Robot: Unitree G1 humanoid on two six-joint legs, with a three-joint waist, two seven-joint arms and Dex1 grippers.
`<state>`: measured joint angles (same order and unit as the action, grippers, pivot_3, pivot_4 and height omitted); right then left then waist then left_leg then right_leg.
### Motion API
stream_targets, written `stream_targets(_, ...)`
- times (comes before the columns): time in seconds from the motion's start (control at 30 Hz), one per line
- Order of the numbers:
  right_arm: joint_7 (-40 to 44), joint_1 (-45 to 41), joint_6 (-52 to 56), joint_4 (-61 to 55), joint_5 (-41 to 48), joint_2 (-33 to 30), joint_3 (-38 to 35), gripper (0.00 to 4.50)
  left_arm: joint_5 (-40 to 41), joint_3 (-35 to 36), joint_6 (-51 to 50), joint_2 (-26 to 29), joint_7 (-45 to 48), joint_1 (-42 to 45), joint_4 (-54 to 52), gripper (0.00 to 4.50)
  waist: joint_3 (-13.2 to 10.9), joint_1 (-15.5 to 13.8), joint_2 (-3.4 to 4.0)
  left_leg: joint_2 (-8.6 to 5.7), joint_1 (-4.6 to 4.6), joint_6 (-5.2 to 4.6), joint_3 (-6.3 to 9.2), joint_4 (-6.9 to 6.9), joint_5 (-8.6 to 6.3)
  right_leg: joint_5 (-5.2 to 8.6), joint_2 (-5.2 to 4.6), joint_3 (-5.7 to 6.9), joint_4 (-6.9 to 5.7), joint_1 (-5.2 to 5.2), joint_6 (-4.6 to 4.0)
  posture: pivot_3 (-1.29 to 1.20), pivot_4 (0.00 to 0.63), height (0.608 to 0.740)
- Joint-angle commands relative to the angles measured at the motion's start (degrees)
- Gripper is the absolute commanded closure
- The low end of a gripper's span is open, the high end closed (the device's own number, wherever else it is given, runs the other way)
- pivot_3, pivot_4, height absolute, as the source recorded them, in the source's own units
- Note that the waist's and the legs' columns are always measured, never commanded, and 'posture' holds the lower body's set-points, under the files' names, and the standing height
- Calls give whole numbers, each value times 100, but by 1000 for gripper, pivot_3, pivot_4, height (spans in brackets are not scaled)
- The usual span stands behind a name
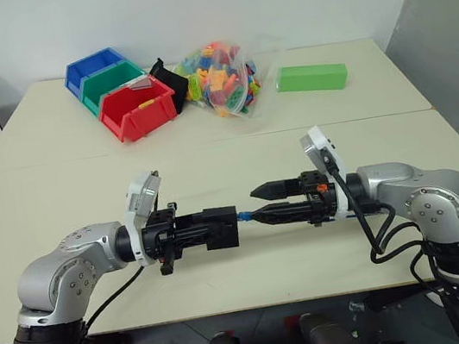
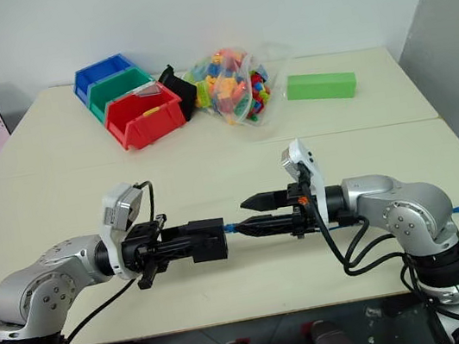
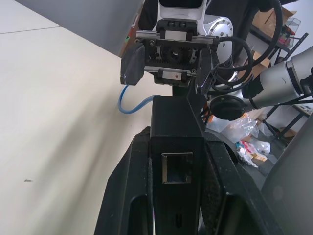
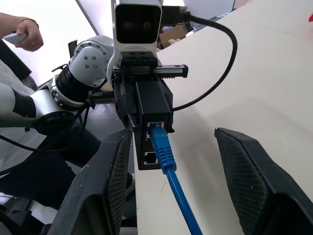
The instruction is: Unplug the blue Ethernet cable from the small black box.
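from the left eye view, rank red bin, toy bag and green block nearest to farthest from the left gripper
1. red bin, far side of the table, roughly straight beyond the left gripper
2. toy bag, farther back, toward the right
3. green block, far right, farthest

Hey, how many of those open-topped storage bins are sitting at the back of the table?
4, clustered at the table's far left: the blue bin farthest back, the green bin in front of it, the red bin nearest, and the black bin beside them, partly hidden. More could sit behind.

Cream table (image 1: 208,149) with bins (image 1: 120,89), green block (image 1: 311,77)
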<state>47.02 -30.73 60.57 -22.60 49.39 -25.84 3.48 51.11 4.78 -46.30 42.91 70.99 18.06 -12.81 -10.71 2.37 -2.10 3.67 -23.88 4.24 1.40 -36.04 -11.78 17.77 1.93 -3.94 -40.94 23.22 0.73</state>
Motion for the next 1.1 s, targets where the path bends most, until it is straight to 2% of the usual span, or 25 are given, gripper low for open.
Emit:
stream_targets(0.03, -66, -68, 41, -146, 221, 49, -9, 1643, -34, 88, 160, 46, 125, 61, 10, 3699, 0, 1, 0, 0, 0, 0, 0, 0, 0, 0, 0, 0, 0, 0, 0, 0, 150, 740)
stream_targets(0.43, -469, -85, 51, -224, 189, 338, 335, 1643, -170, 52, 282, 19, 220, 6, 41, 3699, 0, 8, 0, 1, -1, 0, 0, 1, 0, 1, 0, 0, 2, 1, 1, 0, 150, 740)
stream_targets(0.93, -471, -108, -2, -165, 193, 336, 429, 1643, -232, 26, 327, -14, 235, -27, 33, 3699, -1, 52, 1, 1, -2, 0, 1, 4, 0, 1, 1, -1, 4, 2, 1, 0, 150, 740)
stream_targets(1.03, -440, -105, -20, -157, 166, 314, 453, 2174, -227, 27, 329, -14, 229, -32, 26, 3699, -1, 52, 1, 1, -2, 0, 1, 4, 0, 1, 1, -1, 5, 2, 1, 0, 150, 740)
stream_targets(1.1, -425, -101, -28, -155, 154, 303, 468, 2745, -216, 29, 324, -18, 220, -30, 16, 3699, -1, 53, 1, 1, -2, 0, 1, 5, 0, 1, 1, -1, 5, 2, 1, 0, 150, 740)
